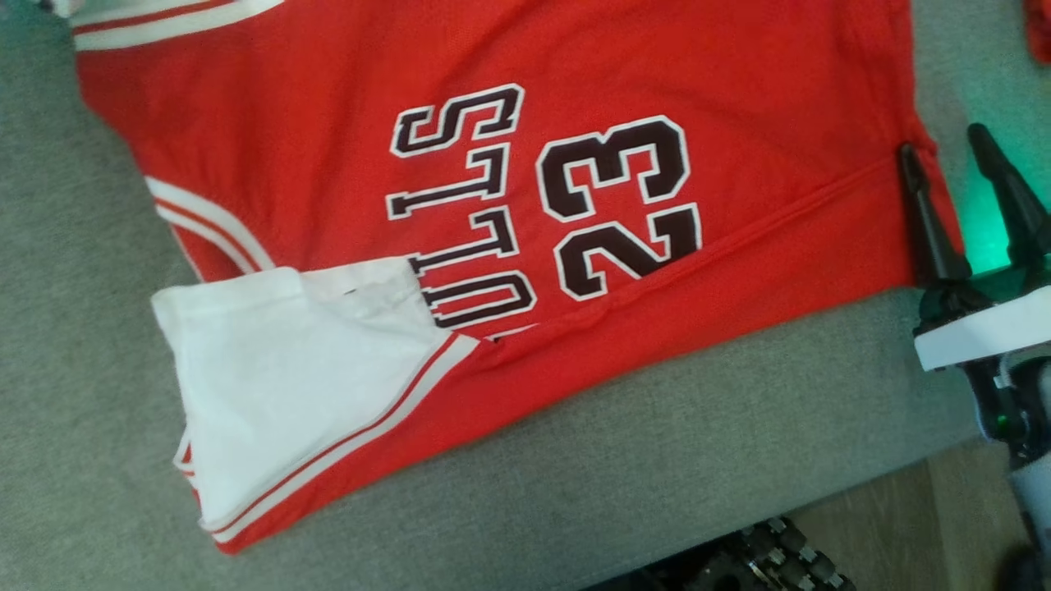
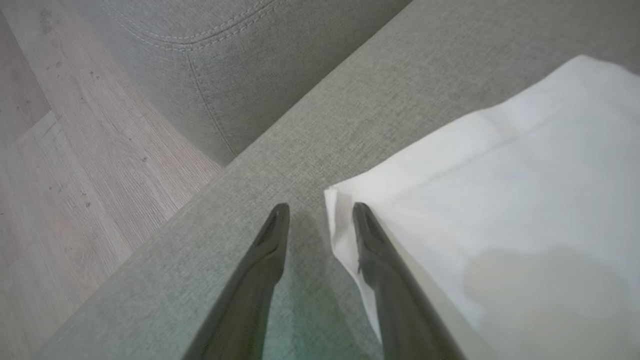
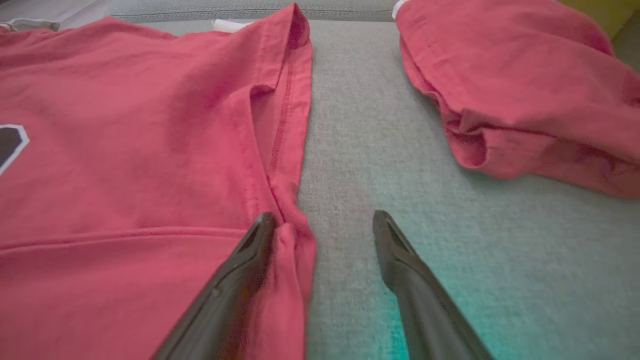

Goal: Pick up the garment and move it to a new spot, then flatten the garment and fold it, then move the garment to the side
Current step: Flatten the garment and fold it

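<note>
Nearest to the robot was a strip of wooden floor (image 1: 903,509), and then the front edge of the grey cushion (image 1: 657,460) on which everything lay.

The right gripper (image 1: 943,141) stood at the right side, low over the cushion, with its two dark fingers spread apart. One finger lay on the hem of the garment and the other was over bare grey cloth, so the hem's edge was between them, not pinched. A green light fell on the cushion beside it.

In the left wrist view the left gripper (image 2: 321,207) also had its fingers apart. One finger rested on the white turned-over flap (image 2: 500,200) and the other on the cushion. The flap's corner was in the gap between them, and they were not pressed on it.

The red jersey (image 1: 328,164) lay spread on the cushion. Its near left corner was folded back and showed the white inside with a red and white band. The number 23 and the dark letters were face up in the middle.

Farther back to the right, apart from the jersey, lay a second red garment (image 3: 525,85), bunched.
</note>
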Robot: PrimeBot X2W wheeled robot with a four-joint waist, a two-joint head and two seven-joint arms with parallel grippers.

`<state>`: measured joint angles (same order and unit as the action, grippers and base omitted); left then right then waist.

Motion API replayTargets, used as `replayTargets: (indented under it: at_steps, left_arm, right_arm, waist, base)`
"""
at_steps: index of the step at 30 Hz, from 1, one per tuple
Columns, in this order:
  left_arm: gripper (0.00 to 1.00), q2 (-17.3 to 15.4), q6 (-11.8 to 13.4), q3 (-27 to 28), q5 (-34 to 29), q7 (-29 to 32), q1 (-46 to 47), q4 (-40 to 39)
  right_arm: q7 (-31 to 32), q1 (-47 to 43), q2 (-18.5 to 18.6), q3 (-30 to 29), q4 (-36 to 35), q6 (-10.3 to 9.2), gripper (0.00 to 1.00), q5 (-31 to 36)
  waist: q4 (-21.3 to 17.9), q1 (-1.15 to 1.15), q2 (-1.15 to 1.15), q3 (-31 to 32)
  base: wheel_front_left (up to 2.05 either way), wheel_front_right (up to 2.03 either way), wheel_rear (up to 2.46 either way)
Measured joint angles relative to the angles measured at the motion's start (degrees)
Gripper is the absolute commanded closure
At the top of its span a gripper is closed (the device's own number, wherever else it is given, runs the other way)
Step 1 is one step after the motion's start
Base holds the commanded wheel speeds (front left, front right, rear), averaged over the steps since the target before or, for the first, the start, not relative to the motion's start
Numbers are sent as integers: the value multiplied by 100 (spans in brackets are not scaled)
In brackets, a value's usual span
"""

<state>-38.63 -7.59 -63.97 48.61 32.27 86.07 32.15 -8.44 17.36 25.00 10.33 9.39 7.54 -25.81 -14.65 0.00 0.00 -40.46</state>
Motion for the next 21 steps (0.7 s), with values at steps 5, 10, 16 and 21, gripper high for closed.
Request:
replayTargets:
  at_steps: [5,10,16,21]
  left_arm:
    - [53,-74,0,-126,237,89,158,94]
    - [100,-96,1,-274,398,116,196,78]
    - [100,-250,0,-569,435,-160,211,-10]
    - [100,-253,0,-826,379,-788,344,-183]
  right_arm:
    - [-113,1,-71,52,133,0,0,-86]
    - [-174,43,-71,68,255,0,0,-87]
    - [-172,112,-49,94,343,0,0,-94]
    - [79,398,225,204,129,0,0,-312]
  waist:
    - [-144,0,0,-35]
    - [-211,0,0,-43]
    - [-230,0,0,89]
    - [-92,-1,0,256]
  base:
    - [0,0,0]
    - [0,0,0]
    - [0,0,0]
    - [0,0,0]
